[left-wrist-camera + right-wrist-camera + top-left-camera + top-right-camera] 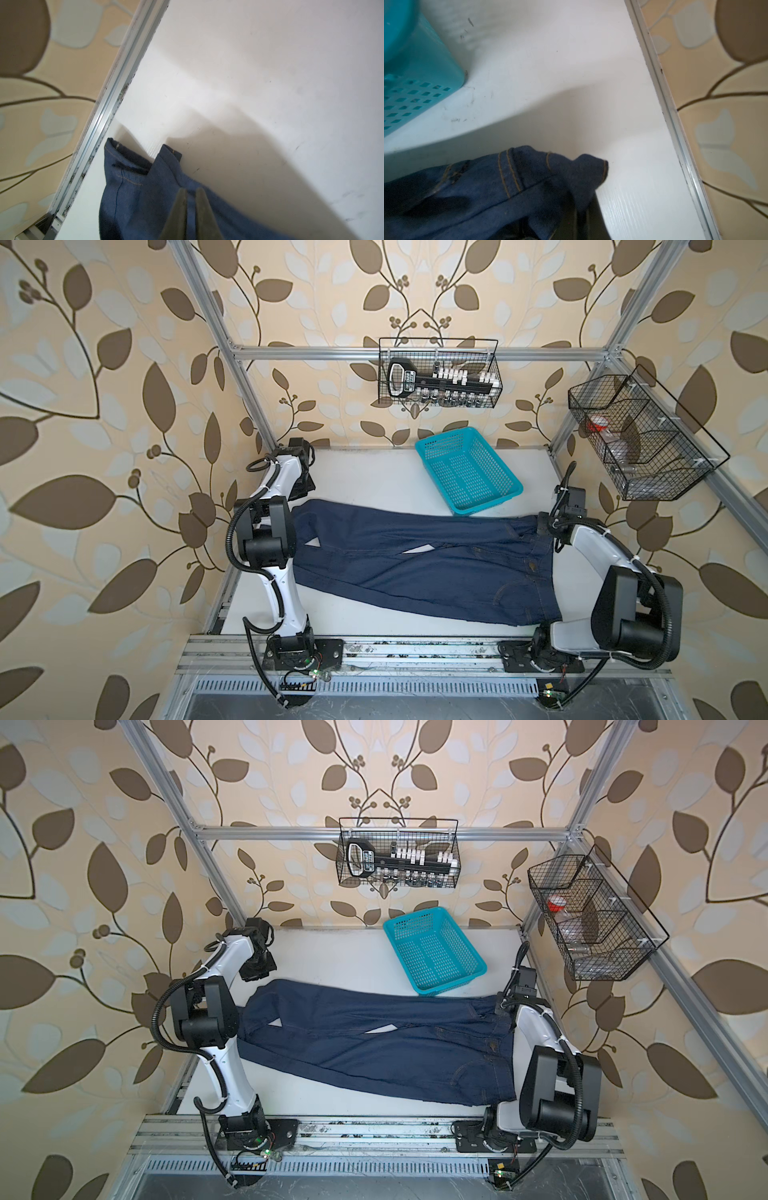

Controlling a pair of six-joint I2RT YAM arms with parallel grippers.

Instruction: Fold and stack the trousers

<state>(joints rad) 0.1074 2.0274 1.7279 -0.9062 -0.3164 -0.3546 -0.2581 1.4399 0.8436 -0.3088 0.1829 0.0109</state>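
The dark navy trousers (415, 556) lie spread lengthwise across the white table (365, 481), waist at the right and both legs reaching left. A slit of table shows between the legs. In the left wrist view my left gripper (191, 190) stands near the leg hems, its two fingers close together with nothing held between them. My right gripper (543, 526) is at the far corner of the waistband. In the right wrist view the orange-stitched waistband (512, 172) drapes over its fingers and hides most of them.
A turquoise perforated basket (486, 504) sits at the back of the table, its near edge touching the trousers. Black wire baskets hang on the back rail (440, 373) and the right rail (636, 439). Aluminium rails border the table by both grippers.
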